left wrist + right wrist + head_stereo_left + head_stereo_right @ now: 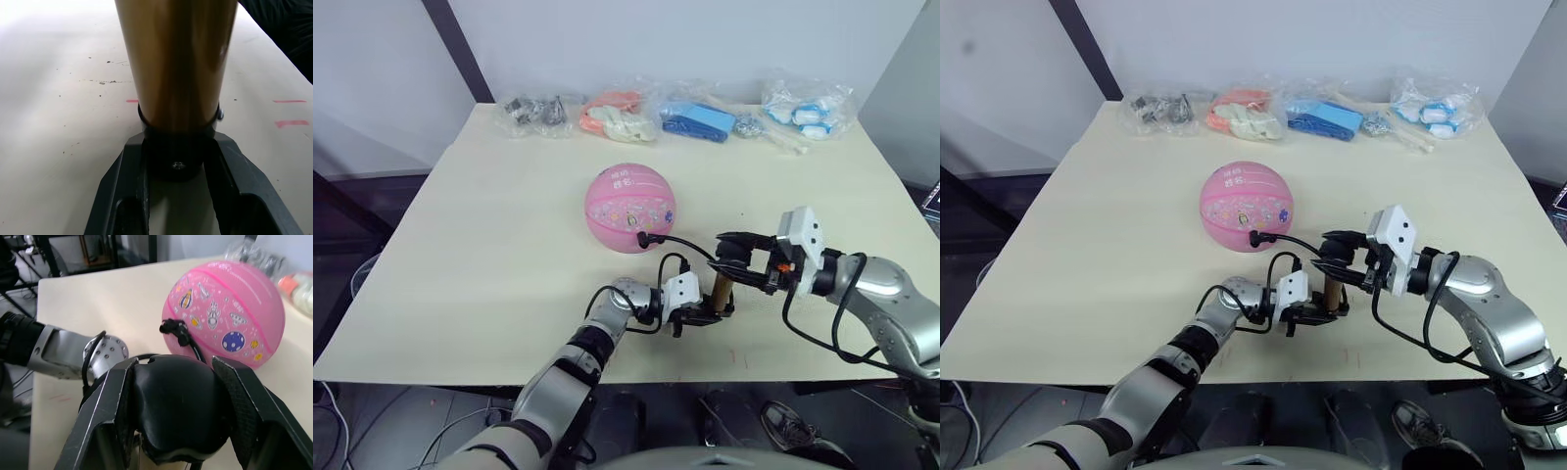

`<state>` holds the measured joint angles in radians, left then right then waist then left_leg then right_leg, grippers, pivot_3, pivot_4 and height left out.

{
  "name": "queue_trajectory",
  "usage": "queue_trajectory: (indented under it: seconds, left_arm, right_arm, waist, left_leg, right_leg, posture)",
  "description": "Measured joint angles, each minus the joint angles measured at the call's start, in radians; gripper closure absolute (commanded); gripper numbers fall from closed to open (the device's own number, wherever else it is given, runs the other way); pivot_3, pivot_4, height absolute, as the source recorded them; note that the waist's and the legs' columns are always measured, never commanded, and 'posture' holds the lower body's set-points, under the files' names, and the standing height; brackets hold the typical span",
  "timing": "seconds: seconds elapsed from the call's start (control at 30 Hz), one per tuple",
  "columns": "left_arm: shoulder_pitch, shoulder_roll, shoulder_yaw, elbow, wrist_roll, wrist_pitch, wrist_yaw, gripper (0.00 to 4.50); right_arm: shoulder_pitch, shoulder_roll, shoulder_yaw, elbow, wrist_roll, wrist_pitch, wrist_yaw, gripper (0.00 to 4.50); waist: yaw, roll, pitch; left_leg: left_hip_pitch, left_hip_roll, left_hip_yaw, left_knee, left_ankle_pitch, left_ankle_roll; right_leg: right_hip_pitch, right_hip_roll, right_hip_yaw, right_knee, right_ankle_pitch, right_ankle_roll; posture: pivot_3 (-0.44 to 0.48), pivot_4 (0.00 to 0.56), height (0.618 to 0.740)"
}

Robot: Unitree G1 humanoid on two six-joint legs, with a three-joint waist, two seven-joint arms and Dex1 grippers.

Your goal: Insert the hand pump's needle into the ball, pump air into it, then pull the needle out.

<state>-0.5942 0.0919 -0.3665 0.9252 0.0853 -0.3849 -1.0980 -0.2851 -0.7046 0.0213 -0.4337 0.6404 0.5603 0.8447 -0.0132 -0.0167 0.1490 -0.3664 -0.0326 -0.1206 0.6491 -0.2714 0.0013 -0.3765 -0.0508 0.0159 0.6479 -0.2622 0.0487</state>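
The pink ball (629,208) rests mid-table. The hand pump (721,290) stands upright near the front edge, its gold cylinder (176,63) rising from a black end cap. My left gripper (710,315) is shut on that bottom cap, low on the table. My right gripper (736,257) is shut on the black handle (176,411) at the pump's top. A thin black hose (680,240) arcs from the pump to the ball, and its end fitting (175,328) sits against the ball's skin. The needle is hidden at that spot.
Several clear bags line the table's far edge: dark parts (536,110), orange-and-white items (617,116), blue items (700,119) and blue-and-white items (808,106). The table's front edge (509,367) runs just below both grippers.
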Motion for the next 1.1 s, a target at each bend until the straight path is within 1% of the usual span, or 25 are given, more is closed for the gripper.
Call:
queue_trajectory:
  seconds: [0.2, 0.4, 0.53, 0.67, 0.77, 0.87, 1.0, 1.1]
  left_arm:
    - [-0.001, -0.001, 0.0, -0.001, 0.0, -0.001, -0.001, 3.39]
    - [-0.006, -0.005, -0.001, 0.002, 0.001, -0.002, -0.001, 3.39]
    - [-0.009, -0.005, -0.002, 0.007, 0.001, -0.004, -0.004, 3.39]
    - [-0.012, -0.005, -0.001, 0.008, 0.001, -0.004, -0.007, 3.39]
    - [-0.013, -0.006, -0.002, 0.008, 0.001, -0.005, -0.009, 3.39]
    - [-0.012, -0.006, -0.005, 0.008, 0.001, -0.005, -0.009, 3.39]
    - [-0.012, -0.004, -0.007, 0.009, 0.002, -0.005, -0.004, 3.39]
    - [-0.011, -0.001, -0.007, 0.01, 0.003, -0.005, 0.001, 3.39]
  right_arm:
    - [-0.121, -0.084, -0.103, -0.056, 0.137, 0.104, 0.006, 2.57]
    - [-0.215, -0.139, -0.174, -0.059, 0.244, 0.183, -0.004, 2.57]
    - [-0.285, -0.153, -0.219, -0.055, 0.32, 0.233, -0.036, 2.57]
    - [-0.311, -0.159, -0.226, -0.037, 0.359, 0.272, -0.067, 2.57]
    - [-0.307, -0.159, -0.228, -0.033, 0.366, 0.277, -0.073, 2.57]
    - [-0.262, -0.151, -0.237, -0.062, 0.35, 0.243, -0.068, 2.57]
    - [-0.154, -0.102, -0.223, -0.107, 0.288, 0.162, -0.068, 2.57]
    - [-0.088, -0.075, -0.175, -0.121, 0.216, 0.096, -0.066, 2.57]
  waist:
    - [0.0, 0.001, 0.002]
    - [0.002, 0.002, 0.003]
    - [0.003, 0.002, 0.003]
    - [0.003, 0.002, 0.003]
    - [0.003, 0.002, 0.003]
    - [0.003, 0.002, 0.003]
    - [0.003, 0.001, 0.002]
    - [0.0, 0.002, 0.002]
  left_leg:
    - [-0.001, 0.0, 0.0, 0.0, 0.0, 0.0]
    - [-0.003, 0.0, 0.0, 0.0, 0.0, 0.0]
    - [-0.003, 0.0, 0.0, 0.001, 0.0, 0.0]
    - [-0.004, 0.0, 0.0, 0.001, 0.0, 0.0]
    - [-0.005, 0.0, 0.0, 0.001, 0.0, 0.0]
    - [-0.005, 0.0, -0.001, 0.001, 0.0, 0.0]
    - [-0.003, 0.0, -0.001, 0.001, 0.0, 0.0]
    - [0.0, 0.0, 0.0, 0.0, 0.0, 0.0]
  right_leg:
    - [0.0, 0.0, -0.001, 0.0, 0.0, 0.0]
    - [-0.001, -0.001, -0.001, 0.0, 0.0, 0.0]
    - [-0.002, -0.001, -0.001, 0.0, 0.0, 0.0]
    - [-0.002, -0.002, -0.001, 0.0, 0.0, 0.0]
    - [-0.003, -0.002, -0.001, 0.0, 0.0, 0.0]
    - [-0.003, -0.002, -0.001, 0.0, 0.0, 0.0]
    - [-0.002, -0.001, -0.001, 0.0, 0.0, 0.0]
    - [0.0, -0.001, -0.001, 0.0, -0.001, 0.001]
  posture:
    - [0.0, 0.15, 0.74]
    - [0.0, 0.15, 0.74]
    - [0.0, 0.15, 0.74]
    - [0.0, 0.15, 0.74]
    - [0.0, 0.15, 0.74]
    - [0.0, 0.15, 0.74]
    - [0.0, 0.15, 0.74]
    - [0.0, 0.15, 0.74]
